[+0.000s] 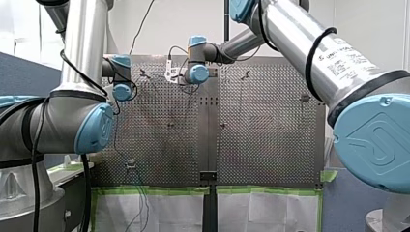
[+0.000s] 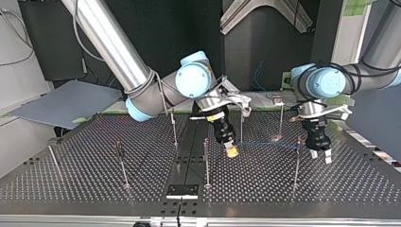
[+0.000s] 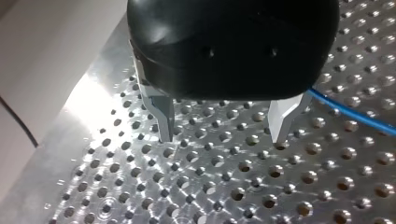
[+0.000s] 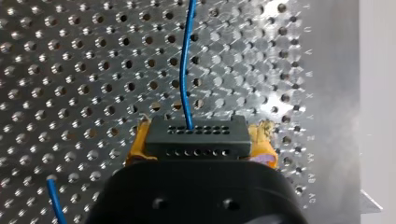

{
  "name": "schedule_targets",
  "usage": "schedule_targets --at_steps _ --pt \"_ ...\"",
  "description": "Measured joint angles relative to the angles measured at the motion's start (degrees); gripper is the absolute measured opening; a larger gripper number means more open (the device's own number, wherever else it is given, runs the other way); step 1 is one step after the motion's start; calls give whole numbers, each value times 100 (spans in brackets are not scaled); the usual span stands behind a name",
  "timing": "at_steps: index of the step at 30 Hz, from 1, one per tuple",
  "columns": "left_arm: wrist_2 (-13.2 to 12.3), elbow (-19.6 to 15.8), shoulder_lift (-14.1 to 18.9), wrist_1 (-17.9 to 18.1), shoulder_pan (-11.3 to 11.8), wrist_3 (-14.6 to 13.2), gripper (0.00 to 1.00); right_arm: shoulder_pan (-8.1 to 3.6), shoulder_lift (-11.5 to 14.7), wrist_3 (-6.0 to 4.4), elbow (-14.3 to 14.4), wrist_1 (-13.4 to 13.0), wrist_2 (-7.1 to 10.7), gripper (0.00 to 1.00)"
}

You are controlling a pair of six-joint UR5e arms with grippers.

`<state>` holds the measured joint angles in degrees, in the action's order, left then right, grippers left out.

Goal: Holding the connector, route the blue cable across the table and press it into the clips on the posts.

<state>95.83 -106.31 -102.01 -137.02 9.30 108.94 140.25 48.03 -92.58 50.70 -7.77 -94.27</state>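
In the right wrist view my right gripper (image 4: 200, 150) is shut on the black connector (image 4: 196, 132), with a yellow pad on each side of it. The blue cable (image 4: 186, 60) leaves the connector and runs ahead over the perforated plate. In the top view that gripper (image 2: 231, 151) hangs low near the table's middle. From it the blue cable (image 2: 265, 144) stretches toward the view's right, as far as a thin post (image 2: 297, 161). Beside that post my left gripper (image 2: 320, 157) stands open. Its metal fingers (image 3: 164, 116) hold nothing, and the blue cable (image 3: 348, 112) passes beside them.
Several thin upright posts stand on the perforated table (image 2: 71, 184), among them one (image 2: 206, 161) just beside my right gripper and another (image 2: 122, 163) at the top view's left. A small black block (image 2: 182, 190) sits at the near edge. A loose end of blue cable (image 4: 55, 200) lies beside my right gripper.
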Motion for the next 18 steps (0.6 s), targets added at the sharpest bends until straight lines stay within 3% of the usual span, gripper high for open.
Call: schedule_targets --at_steps 8,18 --pt "173 -110 129 -374 -97 -167 100 -1 1 0 -11 258 -125 0" --pt "163 -550 577 -839 -181 -98 100 -2 1 9 -14 307 -136 0"
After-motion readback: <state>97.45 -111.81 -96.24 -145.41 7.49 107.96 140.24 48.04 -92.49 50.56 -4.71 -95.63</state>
